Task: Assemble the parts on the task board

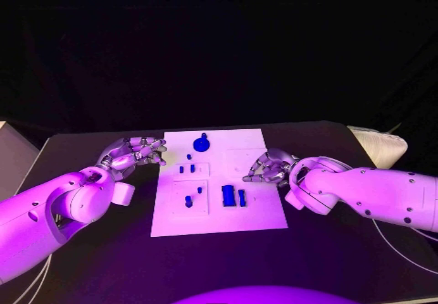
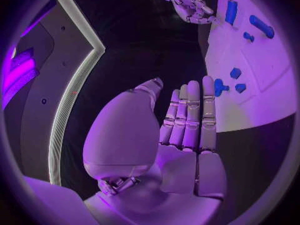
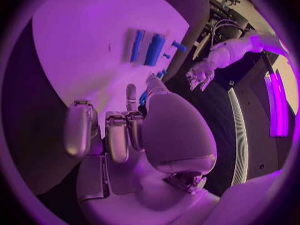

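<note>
The board (image 1: 219, 218) lies mid-worktop between both hands. The right hand (image 1: 268, 168) hangs over the board's right edge, fingers curled, holding nothing, nearest the two upright blocks (image 1: 233, 196). The left hand (image 1: 137, 152) waits beside the left edge, fingers likewise free.

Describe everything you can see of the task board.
The task board is a flat, matte white rectangular plate lying on the middle of the black table, its long side running away from the robot. Faint square outlines mark its surface. Small blue parts sit on it: a round one at the far end, small ones mid-board, two upright blocks nearer. The left hand is at its left edge, the right hand over its right edge; the left doesn't touch it, and whether the right does is unclear.
</note>
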Action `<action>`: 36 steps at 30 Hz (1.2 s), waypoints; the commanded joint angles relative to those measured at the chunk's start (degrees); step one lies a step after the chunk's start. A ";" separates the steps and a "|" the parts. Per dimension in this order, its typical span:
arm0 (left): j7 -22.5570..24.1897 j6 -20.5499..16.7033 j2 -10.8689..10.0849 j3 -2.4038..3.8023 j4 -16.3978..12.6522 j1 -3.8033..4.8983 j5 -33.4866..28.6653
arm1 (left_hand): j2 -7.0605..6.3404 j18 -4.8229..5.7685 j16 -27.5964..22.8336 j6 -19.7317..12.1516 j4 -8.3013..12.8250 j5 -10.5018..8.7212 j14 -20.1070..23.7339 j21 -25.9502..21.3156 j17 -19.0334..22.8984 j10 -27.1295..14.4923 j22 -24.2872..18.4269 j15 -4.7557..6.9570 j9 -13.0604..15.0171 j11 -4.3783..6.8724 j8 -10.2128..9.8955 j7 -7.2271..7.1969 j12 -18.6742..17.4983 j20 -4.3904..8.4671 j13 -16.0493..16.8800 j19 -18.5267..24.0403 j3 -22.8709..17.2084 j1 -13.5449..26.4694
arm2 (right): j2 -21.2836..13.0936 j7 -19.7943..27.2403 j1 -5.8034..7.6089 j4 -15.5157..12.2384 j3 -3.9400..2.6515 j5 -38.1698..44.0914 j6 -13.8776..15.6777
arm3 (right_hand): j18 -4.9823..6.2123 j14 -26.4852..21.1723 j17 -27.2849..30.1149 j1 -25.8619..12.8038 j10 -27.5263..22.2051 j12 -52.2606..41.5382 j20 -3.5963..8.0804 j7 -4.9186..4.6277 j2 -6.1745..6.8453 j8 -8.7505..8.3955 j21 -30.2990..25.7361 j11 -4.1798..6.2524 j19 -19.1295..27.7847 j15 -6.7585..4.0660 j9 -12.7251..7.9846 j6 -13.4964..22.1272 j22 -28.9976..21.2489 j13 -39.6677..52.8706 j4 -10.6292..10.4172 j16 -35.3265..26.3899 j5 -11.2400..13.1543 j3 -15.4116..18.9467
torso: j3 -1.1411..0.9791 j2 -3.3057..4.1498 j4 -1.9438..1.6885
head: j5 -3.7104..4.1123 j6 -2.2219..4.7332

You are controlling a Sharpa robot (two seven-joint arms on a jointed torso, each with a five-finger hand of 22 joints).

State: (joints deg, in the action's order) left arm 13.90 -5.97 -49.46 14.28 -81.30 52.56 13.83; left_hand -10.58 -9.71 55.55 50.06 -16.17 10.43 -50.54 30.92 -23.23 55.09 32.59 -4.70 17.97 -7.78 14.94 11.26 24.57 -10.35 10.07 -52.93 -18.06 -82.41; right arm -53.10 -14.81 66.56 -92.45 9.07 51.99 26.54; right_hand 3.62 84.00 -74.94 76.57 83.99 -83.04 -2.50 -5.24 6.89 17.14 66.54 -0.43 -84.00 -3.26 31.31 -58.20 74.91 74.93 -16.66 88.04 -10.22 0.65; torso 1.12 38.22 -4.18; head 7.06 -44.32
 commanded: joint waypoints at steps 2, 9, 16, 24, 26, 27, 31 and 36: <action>3.06 -5.30 1.56 0.04 2.30 -0.06 -1.82 | 0.01 -0.68 -1.58 -0.27 -0.19 0.15 0.02 -1.41 0.79 1.10 -0.78 0.34 -0.09 0.55 0.26 -0.82 -0.13 -0.21 -0.39 0.45 0.29 -1.16 | 2.20 21.35 0.33 5.89 -0.16 -23.70 5.03 | 3.30 1.58 -3.21 2.26 -4.36 12.12 -1.16 -0.78 -0.70 -0.14 -20.41 -1.09 4.23 0.97 0.12 2.08 3.20 5.39 0.10 -7.47 -0.15 0.91 | 0.09 -0.97 0.58 | -0.71 1.33; 5.79 -9.64 3.95 0.08 6.38 -0.07 -3.08 | -0.49 -0.60 -25.01 -0.68 -0.12 -0.06 0.71 -13.87 7.78 6.28 -9.13 -2.15 -0.93 -1.03 -1.61 -2.44 -14.52 -3.10 -6.19 3.50 -1.82 -2.02 | 7.15 30.82 0.50 15.73 -0.67 -33.65 3.40 | 6.79 -16.76 27.92 9.07 -24.34 53.04 -4.16 -3.03 -2.20 -1.54 -57.42 -3.68 16.44 3.61 -2.87 6.65 -17.09 -26.07 -0.04 -43.92 1.85 -1.18 | -0.22 -1.70 1.10 | -1.46 3.25; 4.50 -8.96 5.53 0.07 8.66 -0.08 -2.67 | 10.58 9.71 -55.55 -50.06 16.17 -10.43 50.54 -30.92 23.23 -14.21 -32.59 4.70 -17.97 7.78 -14.94 -11.26 -24.57 10.35 -10.07 52.93 18.06 22.97 | 9.89 28.75 0.50 21.04 -1.08 -31.40 2.94 | -3.62 -43.09 74.94 -14.25 -40.84 83.04 2.50 5.24 -6.89 -17.14 -66.54 0.43 84.00 3.26 -31.31 58.20 -74.91 -74.93 16.66 -88.04 10.22 -0.65 | -0.26 -1.88 0.87 | -1.70 3.85; 5.92 -12.59 5.44 -1.72 6.51 0.88 -4.06 | 10.58 9.71 -55.55 -50.06 16.17 -10.43 50.54 -30.92 23.23 -55.09 -32.59 4.70 -17.97 7.78 -14.94 -11.26 -24.57 10.35 -10.07 52.93 18.06 36.66 | 9.63 31.55 -0.72 17.76 -2.49 -35.04 5.53 | -3.62 -84.00 74.94 -29.28 -83.99 83.04 2.50 5.24 -6.89 -17.14 -66.54 0.43 84.00 3.26 -31.31 58.20 -74.91 -74.93 16.66 -88.04 10.22 -0.65 | -0.52 -3.42 1.86 | -3.30 5.67; 6.95 -15.24 5.37 -3.02 4.94 1.57 -5.07 | 10.58 9.71 -55.55 -50.06 16.17 -10.43 50.54 -30.92 23.23 -55.09 -32.59 4.70 -17.97 7.78 -14.94 -11.26 -24.57 10.35 -10.07 52.93 18.06 40.72 | 9.44 33.59 -1.61 15.38 -3.52 -37.69 7.41 | -3.62 -84.00 74.94 -33.36 -83.99 83.04 2.50 5.24 -6.89 -17.14 -66.54 0.43 84.00 3.26 -31.31 58.20 -74.91 -74.93 16.66 -88.04 10.22 -0.65 | -0.70 -4.53 2.57 | -4.46 6.99; 7.44 -16.50 5.33 -3.64 4.19 1.91 -5.55 | 10.58 9.71 -55.55 -50.06 16.17 -10.43 50.54 -30.92 23.23 -55.09 -32.59 4.70 -17.97 7.78 -14.94 -11.26 -24.57 10.35 -10.07 52.93 18.06 42.27 | 9.35 34.56 -2.03 14.24 -4.01 -38.95 8.31 | -3.62 -84.00 74.94 -34.96 -83.99 83.04 2.50 5.24 -6.89 -17.14 -66.54 0.43 84.00 3.26 -31.31 58.20 -74.91 -74.93 16.66 -88.04 10.22 -0.65 | -0.78 -5.00 2.88 | -4.95 7.54; 9.89 -22.77 5.17 -6.72 0.47 3.56 -7.95 | 10.58 9.71 -55.55 -50.06 16.17 -10.43 50.54 -30.92 23.23 -55.09 -32.59 4.70 -17.97 7.78 -14.94 -11.26 -24.57 10.35 -10.07 52.93 18.06 82.41 | 8.93 38.99 -3.96 9.06 -6.24 -44.70 12.40 | -3.62 -84.00 74.94 -76.57 -83.99 83.04 2.50 5.24 -6.89 -17.14 -66.54 0.43 84.00 3.26 -31.31 58.20 -74.91 -74.93 16.66 -88.04 10.22 -0.65 | -1.02 -6.40 3.77 | -6.40 9.20; 13.21 -31.28 4.95 -10.91 -4.58 5.80 -11.20 | 10.58 9.71 -55.55 -50.06 16.17 -10.43 50.54 -30.92 23.23 -55.09 -32.59 4.70 -17.97 7.78 -14.94 -11.26 -24.57 10.35 -10.07 52.93 18.06 82.41 | 8.55 43.11 -5.75 4.24 -8.31 -50.04 16.20 | -3.62 -84.00 74.94 -76.57 -83.99 83.04 2.50 5.24 -6.89 -17.14 -66.54 0.43 84.00 3.26 -31.31 58.20 -74.91 -74.93 16.66 -88.04 10.22 -0.65 | -1.12 -7.04 4.18 | -7.06 9.95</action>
State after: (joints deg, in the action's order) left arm 22.55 -28.83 -44.41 3.42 -85.13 58.13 6.35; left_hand -0.37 -1.18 0.76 1.93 -0.55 0.69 -1.84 0.50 -0.52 2.61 0.64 -0.25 0.55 -0.39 0.61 0.18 0.37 -0.60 0.18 -1.83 -0.94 -13.21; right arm -44.44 22.49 61.04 -87.58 0.80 7.90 38.21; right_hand 0.79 2.78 -1.10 14.49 3.75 -0.45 -0.32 -0.35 0.31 0.53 0.44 -0.25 -2.19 0.14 0.80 -1.99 1.35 0.55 -0.86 0.78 -0.52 -0.50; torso 0.12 31.89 -0.47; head 0.29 -34.75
